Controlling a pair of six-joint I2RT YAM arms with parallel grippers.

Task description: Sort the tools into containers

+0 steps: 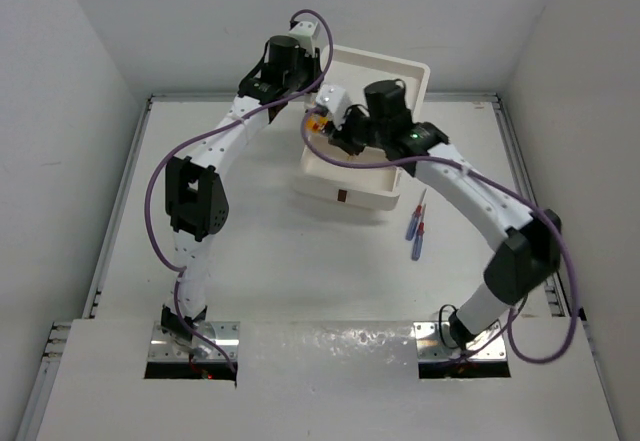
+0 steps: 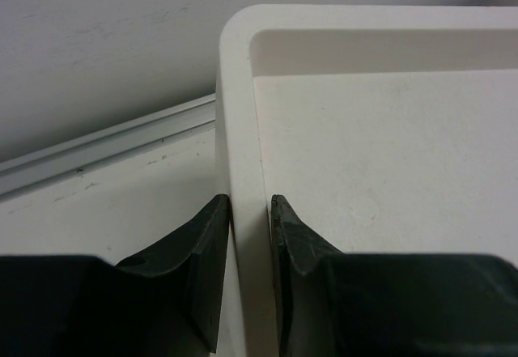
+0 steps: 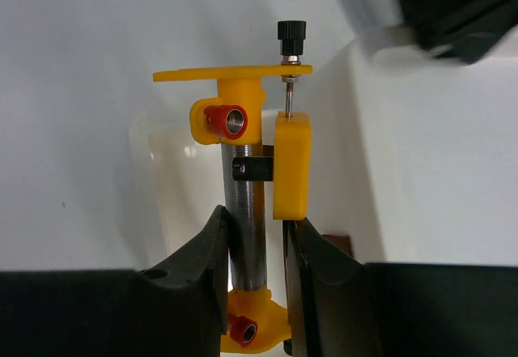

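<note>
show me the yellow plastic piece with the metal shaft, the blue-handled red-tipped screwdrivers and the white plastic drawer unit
yellow plastic piece with metal shaft [image 3: 291,167], right wrist view, yellow side block
blue-handled red-tipped screwdrivers [image 1: 417,245], top view, nearer one's handle
white plastic drawer unit [image 2: 239,130], left wrist view, top rim

1. The drawer unit [image 1: 385,71] stands mid-back on the tabletop [image 1: 270,261], with one drawer [image 1: 345,183] pulled out toward the near side.
2. Two screwdrivers [image 1: 417,226] lie side by side on the tabletop, just right of that drawer.
3. The left hand [image 2: 249,211] straddles the unit's top rim.
4. A clamp-like tool [image 3: 243,203] sits between the right hand's [image 3: 257,219] fingers.
</note>
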